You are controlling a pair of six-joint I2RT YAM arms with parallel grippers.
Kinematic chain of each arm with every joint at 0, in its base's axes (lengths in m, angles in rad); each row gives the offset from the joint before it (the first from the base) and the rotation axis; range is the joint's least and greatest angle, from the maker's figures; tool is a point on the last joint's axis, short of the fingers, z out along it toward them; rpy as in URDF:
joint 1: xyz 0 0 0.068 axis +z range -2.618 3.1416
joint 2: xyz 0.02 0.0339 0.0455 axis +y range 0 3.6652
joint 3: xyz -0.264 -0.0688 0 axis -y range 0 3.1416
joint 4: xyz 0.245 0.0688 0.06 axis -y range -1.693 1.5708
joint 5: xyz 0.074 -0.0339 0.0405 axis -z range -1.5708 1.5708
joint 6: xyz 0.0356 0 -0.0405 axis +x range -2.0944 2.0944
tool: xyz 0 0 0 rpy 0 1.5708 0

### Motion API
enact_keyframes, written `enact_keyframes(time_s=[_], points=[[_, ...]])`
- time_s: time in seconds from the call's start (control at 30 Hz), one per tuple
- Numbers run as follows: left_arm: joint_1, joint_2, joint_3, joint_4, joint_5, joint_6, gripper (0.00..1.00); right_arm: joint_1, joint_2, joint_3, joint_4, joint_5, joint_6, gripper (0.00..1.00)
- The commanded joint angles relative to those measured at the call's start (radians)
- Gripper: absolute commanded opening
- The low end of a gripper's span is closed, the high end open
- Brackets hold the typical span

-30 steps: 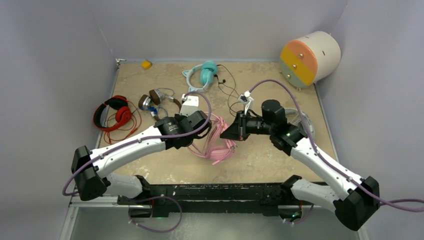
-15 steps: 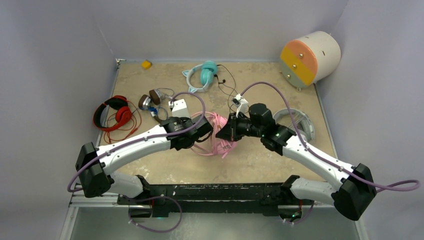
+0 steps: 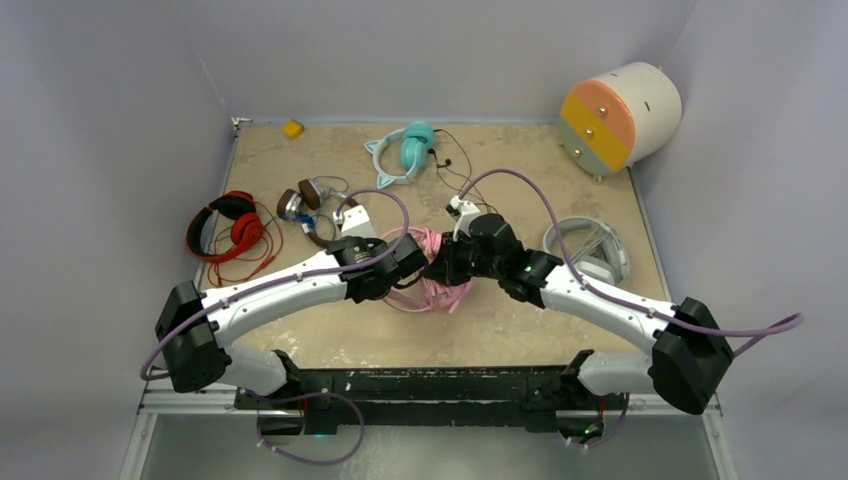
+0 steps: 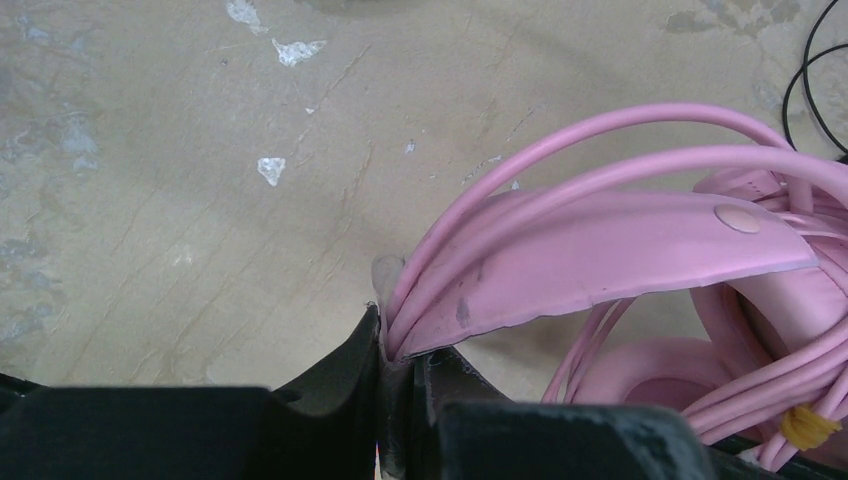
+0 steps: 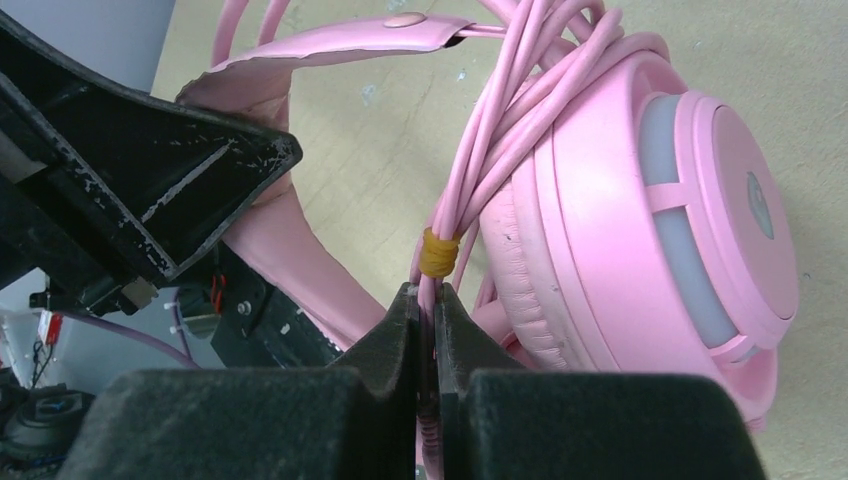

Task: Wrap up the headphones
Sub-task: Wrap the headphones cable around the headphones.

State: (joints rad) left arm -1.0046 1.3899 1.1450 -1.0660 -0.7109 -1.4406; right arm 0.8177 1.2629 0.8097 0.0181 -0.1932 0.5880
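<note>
Your tan bench (image 3: 520,335) sits boxed in by pale walls. Your left hand (image 4: 395,335) is pressed shut on the pink headphones (image 3: 443,293) at the headband (image 4: 620,250), with cord loops caught in the same pinch, likely to anchor the pair at mid-bench. Your right hand (image 5: 428,305) pinches the pink cord (image 5: 470,170) just under a yellow tie (image 5: 440,252), beside the ear cup (image 5: 650,220), probably to hold the bundle taut. The red pair (image 3: 228,232) and brown pair (image 3: 305,200) lie apart at the far left.
</note>
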Motion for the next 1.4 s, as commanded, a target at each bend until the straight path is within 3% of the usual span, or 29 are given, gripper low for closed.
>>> enact_keyframes(time_s=[0.0, 0.23, 0.43, 0.7, 1.07, 1.37], points=[[-0.003, -0.029, 0.026, 0.171, -0.073, -0.149, 0.00, 0.027, 0.009, 0.033, -0.040, 0.002, -0.002, 0.04], [-0.003, -0.032, 0.020, 0.124, -0.117, -0.172, 0.00, 0.028, -0.138, 0.038, -0.143, 0.078, -0.038, 0.00], [-0.003, -0.014, 0.022, 0.116, -0.137, -0.192, 0.00, 0.048, -0.174, 0.125, -0.226, -0.053, -0.019, 0.00], [-0.003, 0.017, 0.045, 0.145, -0.099, -0.180, 0.00, 0.115, -0.096, 0.102, -0.045, -0.055, 0.070, 0.00], [-0.003, -0.089, -0.023, 0.284, 0.021, -0.142, 0.00, 0.124, -0.001, -0.018, 0.172, 0.260, 0.205, 0.00], [-0.003, -0.125, -0.018, 0.342, 0.124, -0.077, 0.00, 0.164, 0.103, -0.027, 0.291, 0.389, 0.045, 0.00]])
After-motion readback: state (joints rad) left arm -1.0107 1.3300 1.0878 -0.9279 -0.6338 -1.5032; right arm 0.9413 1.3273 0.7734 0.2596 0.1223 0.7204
